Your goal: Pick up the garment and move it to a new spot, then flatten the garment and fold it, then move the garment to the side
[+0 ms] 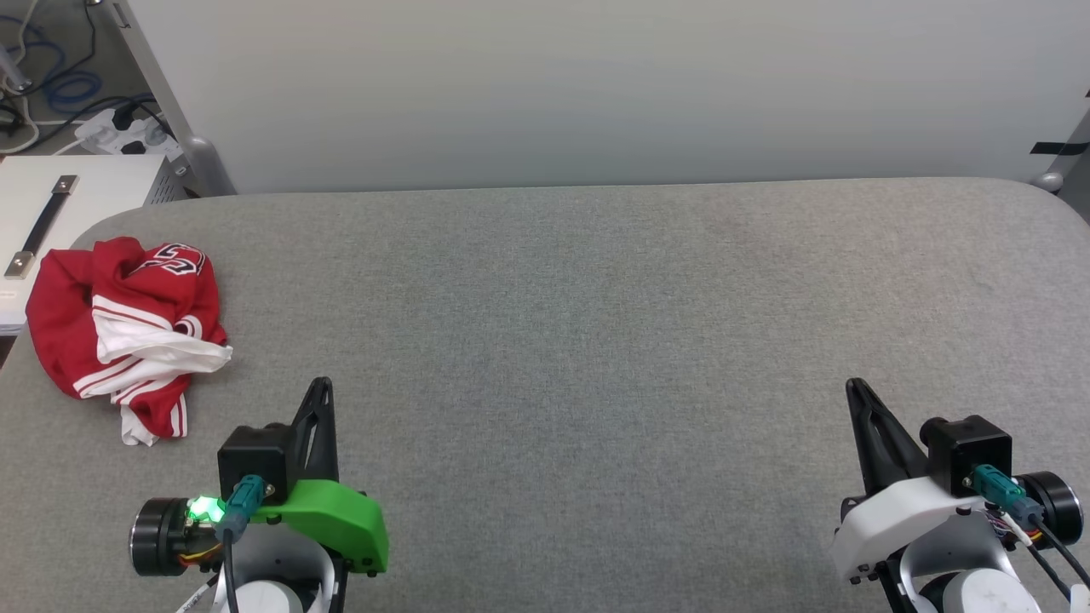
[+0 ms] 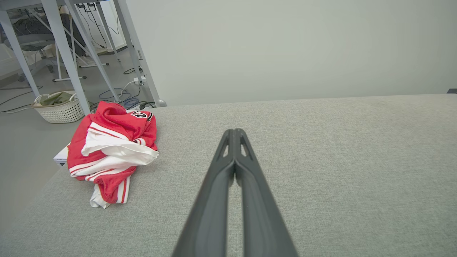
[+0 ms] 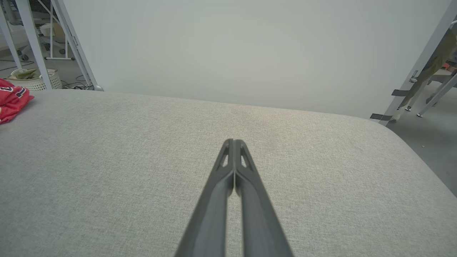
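Showed the garment (image 1: 128,332), red with white cloth, bunched in a loose heap at the far left end of a grey fabric-covered table (image 1: 596,323), right at its edge. Had a white sleeve and red-and-white striped trim folded across the front, with part of a black, white-outlined number on top. Showed the left gripper (image 1: 318,400) at the lower left of the head view, near the heap but apart from it. Had its two long dark fingers pressed together, holding nothing. Showed the right gripper (image 1: 858,400) at the lower right, well apart from the garment, its fingers likewise closed tip to tip and empty. Included a pale wall panel (image 1: 596,85) behind the table, a white cabinet (image 1: 94,183) beyond the left end, and a white woven basket (image 2: 59,109) on the floor.
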Controlling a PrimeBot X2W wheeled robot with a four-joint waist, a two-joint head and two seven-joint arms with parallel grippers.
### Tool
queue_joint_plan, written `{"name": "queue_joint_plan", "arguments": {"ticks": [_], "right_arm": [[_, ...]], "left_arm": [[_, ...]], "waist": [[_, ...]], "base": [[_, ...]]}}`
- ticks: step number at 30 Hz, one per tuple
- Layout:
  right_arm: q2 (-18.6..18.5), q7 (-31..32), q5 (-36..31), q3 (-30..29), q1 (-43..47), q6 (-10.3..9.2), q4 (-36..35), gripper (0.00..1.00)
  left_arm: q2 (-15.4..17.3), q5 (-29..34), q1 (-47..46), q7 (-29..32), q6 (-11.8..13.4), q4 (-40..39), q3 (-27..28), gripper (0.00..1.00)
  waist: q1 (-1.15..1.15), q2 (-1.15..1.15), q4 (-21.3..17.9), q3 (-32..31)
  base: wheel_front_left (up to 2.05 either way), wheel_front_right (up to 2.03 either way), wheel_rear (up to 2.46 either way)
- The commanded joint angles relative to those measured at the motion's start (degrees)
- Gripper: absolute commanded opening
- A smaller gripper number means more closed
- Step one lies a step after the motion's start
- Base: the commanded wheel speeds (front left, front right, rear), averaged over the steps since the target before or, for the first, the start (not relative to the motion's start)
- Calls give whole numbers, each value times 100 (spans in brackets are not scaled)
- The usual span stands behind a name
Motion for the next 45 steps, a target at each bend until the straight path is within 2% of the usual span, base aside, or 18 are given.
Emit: {"name": "queue_joint_plan", "arguments": {"ticks": [1,14,15,45], "right_arm": [[14,16,-55,-6,41,-4,-24,0],[14,16,-55,-6,41,-4,-24,0],[-1,-1,3,0,0,1,1,100],[2,-372,136,-79,48,0,88,100]], "left_arm": [[-24,57,35,-5,24,-14,2,0],[-24,57,35,-5,24,-14,2,0],[1,-3,0,-1,-1,0,-2,100],[-5,-355,40,-378,-76,327,-101,100]], "waist": [[0,0,0,0],[0,0,0,0],[0,0,0,0],[0,0,1,-9]], "base": [[0,0,0],[0,0,0],[0,0,0],[0,0,0]]}}
